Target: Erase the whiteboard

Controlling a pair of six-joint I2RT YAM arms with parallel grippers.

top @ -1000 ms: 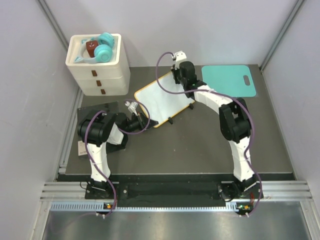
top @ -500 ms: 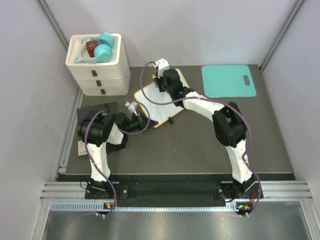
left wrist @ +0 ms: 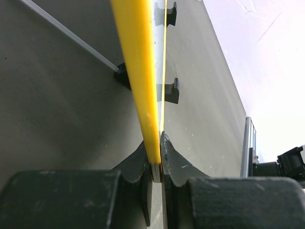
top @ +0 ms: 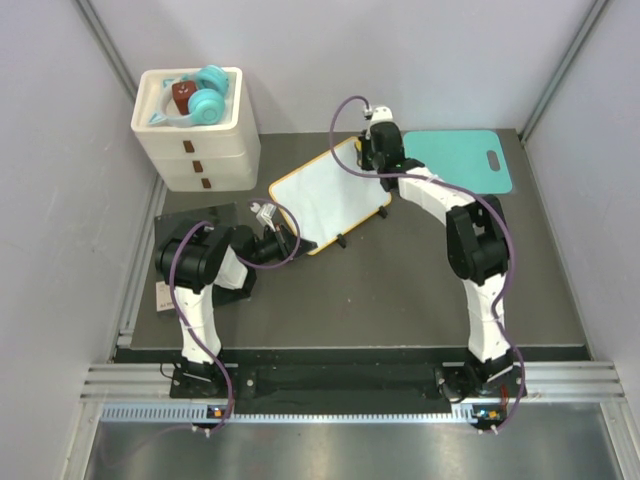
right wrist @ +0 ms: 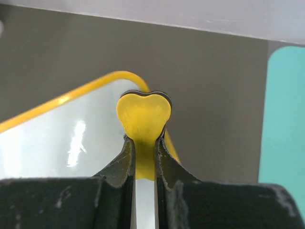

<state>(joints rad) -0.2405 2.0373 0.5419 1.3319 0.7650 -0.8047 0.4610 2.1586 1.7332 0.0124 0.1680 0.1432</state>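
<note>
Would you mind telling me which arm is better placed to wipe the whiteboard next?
Right. The right end effector grips a yellow heart-shaped eraser over the whiteboard's far corner; the left end effector is clamped on its frame, steadying it.

Whiteboard [top: 320,200] lies between drawers [top: 197,150] — left — and mat [top: 450,160].

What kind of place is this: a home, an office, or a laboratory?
Probably a laboratory robot cell: two arms bolted at the near edge of a dark table, plain grey walls close around it, and few props, such as the whiteboard and a drawer unit.
</note>
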